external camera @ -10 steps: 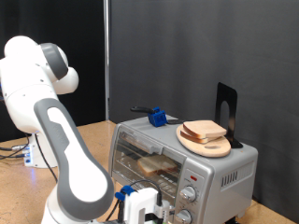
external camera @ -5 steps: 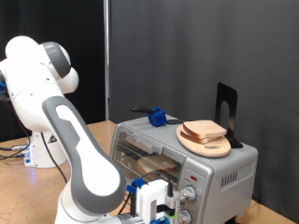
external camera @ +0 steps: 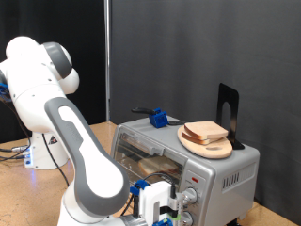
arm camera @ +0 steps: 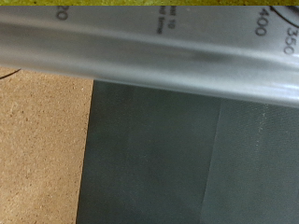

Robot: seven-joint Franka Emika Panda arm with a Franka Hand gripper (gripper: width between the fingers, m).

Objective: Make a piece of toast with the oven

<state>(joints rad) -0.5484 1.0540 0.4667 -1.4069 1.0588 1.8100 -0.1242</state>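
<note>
The silver oven [external camera: 224,171] stands at the exterior view's lower right, and a tan piece of toast [external camera: 158,167] shows behind its glass door. My gripper [external camera: 158,202] hangs low in front of the oven, just left of its two round knobs [external camera: 188,197]. Its fingers are too small and too hidden there to read. The wrist view shows no fingers, only a very close silver strip of the oven [arm camera: 149,51] printed with temperature numbers, above a dark surface [arm camera: 187,159].
On top of the oven sit a round wooden plate [external camera: 220,150] with stacked bread slices [external camera: 205,131], a blue object [external camera: 160,119] and a black stand [external camera: 227,108]. A small red light [external camera: 195,177] sits above the knobs. The wooden table [arm camera: 42,140] lies beside the oven.
The arm has swung towards the exterior view's right, bringing the gripper closer to the oven's knobs. Over the last half second it has barely moved.
</note>
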